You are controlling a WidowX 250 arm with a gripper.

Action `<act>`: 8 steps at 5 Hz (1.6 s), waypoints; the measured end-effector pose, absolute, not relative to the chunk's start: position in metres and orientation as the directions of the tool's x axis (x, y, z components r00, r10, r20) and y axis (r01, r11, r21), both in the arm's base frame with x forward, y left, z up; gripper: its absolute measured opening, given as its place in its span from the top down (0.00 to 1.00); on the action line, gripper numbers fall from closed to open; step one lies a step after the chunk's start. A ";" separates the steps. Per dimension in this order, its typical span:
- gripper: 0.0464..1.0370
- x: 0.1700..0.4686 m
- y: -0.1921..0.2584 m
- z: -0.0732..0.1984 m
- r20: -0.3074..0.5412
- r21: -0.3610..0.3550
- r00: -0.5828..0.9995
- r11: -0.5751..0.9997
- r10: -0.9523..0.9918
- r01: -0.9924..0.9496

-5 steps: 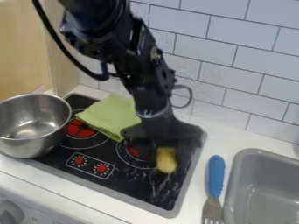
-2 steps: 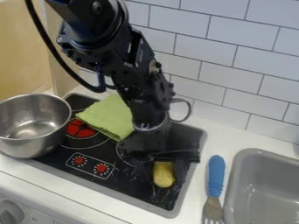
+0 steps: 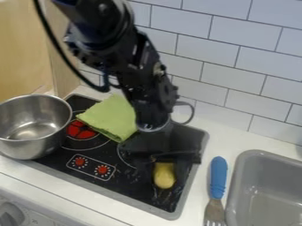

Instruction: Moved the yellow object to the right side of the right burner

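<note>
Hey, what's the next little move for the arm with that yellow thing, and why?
Probably ease the gripper straight up a touch, leaving the yellow object down: it appears to lie on the cooktop already, right of the right burner's visible arc, with the gripper close over it.

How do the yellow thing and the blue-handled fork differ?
The yellow thing is short and rounded; the fork is long and slim. The yellow thing looks yellow all over; the fork has a blue handle and metal end. The yellow thing is over the stove; the fork lies on the counter.
</note>
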State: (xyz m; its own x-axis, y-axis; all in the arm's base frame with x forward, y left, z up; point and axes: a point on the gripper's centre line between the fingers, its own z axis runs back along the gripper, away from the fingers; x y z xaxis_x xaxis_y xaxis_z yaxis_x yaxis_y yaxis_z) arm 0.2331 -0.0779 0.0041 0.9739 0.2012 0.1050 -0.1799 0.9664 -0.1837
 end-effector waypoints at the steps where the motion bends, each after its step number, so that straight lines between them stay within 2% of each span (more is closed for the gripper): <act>1: 0.42 0.239 -0.082 -0.001 0.092 -0.191 0.976 0.966 0.196 -0.175; 2: 0.33 0.239 -0.083 -0.003 0.071 -0.191 0.980 0.967 0.184 -0.167; 3: 0.10 0.241 -0.084 -0.002 0.064 -0.189 0.982 0.968 0.178 -0.163; 4: 0.05 0.244 -0.085 0.000 0.072 -0.194 0.980 0.966 0.186 -0.169; 5: 0.05 0.244 -0.084 0.001 0.077 -0.191 0.977 0.965 0.197 -0.179; 6: 0.04 0.233 -0.083 0.003 0.050 -0.114 0.985 0.981 0.162 -0.156; 7: 0.04 0.236 -0.080 0.020 0.104 -0.104 0.981 0.982 0.167 -0.156; 8: 0.04 0.242 -0.082 0.048 0.190 -0.142 0.967 0.979 0.172 -0.147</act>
